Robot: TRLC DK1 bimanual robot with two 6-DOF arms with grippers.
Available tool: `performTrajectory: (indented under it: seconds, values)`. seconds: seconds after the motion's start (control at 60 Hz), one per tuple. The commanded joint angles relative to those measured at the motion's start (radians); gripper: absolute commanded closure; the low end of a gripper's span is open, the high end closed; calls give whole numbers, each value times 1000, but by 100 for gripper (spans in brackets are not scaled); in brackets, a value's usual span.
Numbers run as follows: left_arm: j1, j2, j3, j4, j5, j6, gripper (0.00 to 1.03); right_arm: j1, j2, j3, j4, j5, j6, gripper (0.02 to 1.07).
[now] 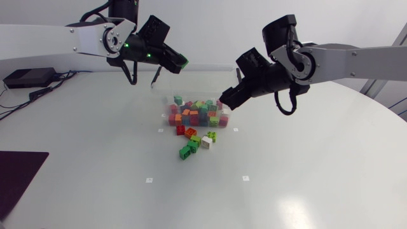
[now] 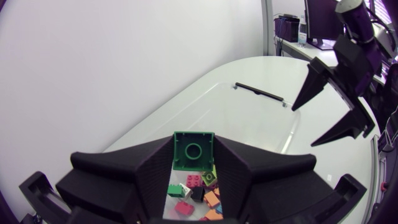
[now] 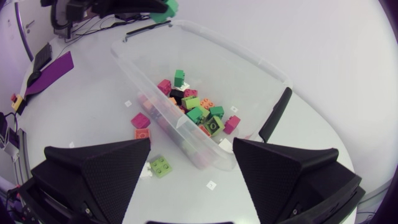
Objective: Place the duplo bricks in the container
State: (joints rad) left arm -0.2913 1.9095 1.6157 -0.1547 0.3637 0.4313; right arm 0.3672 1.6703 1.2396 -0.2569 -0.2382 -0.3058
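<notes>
A clear plastic container (image 1: pixel 191 83) stands mid-table, holding many duplo bricks (image 1: pixel 194 111) of mixed colours. My left gripper (image 1: pixel 180 64) hangs above its far left corner, shut on a green brick (image 2: pixel 193 151) that sits between the fingers with its hollow underside facing the wrist camera. Over the container's right end, my right gripper (image 1: pixel 224 102) is open with nothing in it. In the right wrist view the bricks (image 3: pixel 196 106) lie in the container (image 3: pixel 249 68) ahead of the spread fingers (image 3: pixel 99 171). Several loose bricks (image 1: pixel 195 140) rest on the table in front of the container.
The loose bricks include a red one (image 1: pixel 180 129), a white one (image 1: pixel 206 142) and a green one (image 1: pixel 185 152). A black lid clip (image 3: pixel 274 115) sits on each of the container's left and right ends. A dark mat (image 1: pixel 16 175) lies at the table's front left.
</notes>
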Motion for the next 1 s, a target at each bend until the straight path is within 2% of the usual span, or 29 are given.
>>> performTrajectory:
  seconds: [0.0, 0.233, 0.667, 0.867, 0.917, 0.95, 0.967, 0.983]
  values:
    - [0, 56, 56, 17, -17, -48, 69, 16, -23, -74, -5, 2, -24, 11]
    - [-5, 135, 122, 34, -63, -66, 69, 26, -72, -170, 74, 11, -49, 12]
    - [-11, 227, 216, 27, -112, -74, 69, 19, -106, -26, 79, 83, -52, 12]
    - [-14, 269, 268, -2, -124, -72, 69, 21, -184, -54, 97, 82, -47, 12]
    - [-16, 280, 286, -14, -143, -74, 62, 22, -204, -74, 97, 80, -47, 12]
    - [-16, 280, 293, -16, -146, -80, 46, 26, -218, -92, 97, 79, -47, 12]
    - [-16, 280, 293, -16, -146, -83, 43, 27, -221, -100, 97, 79, -47, 12]
    - [-16, 278, 293, -16, -147, -91, 29, 30, -224, -108, 97, 77, -49, 12]
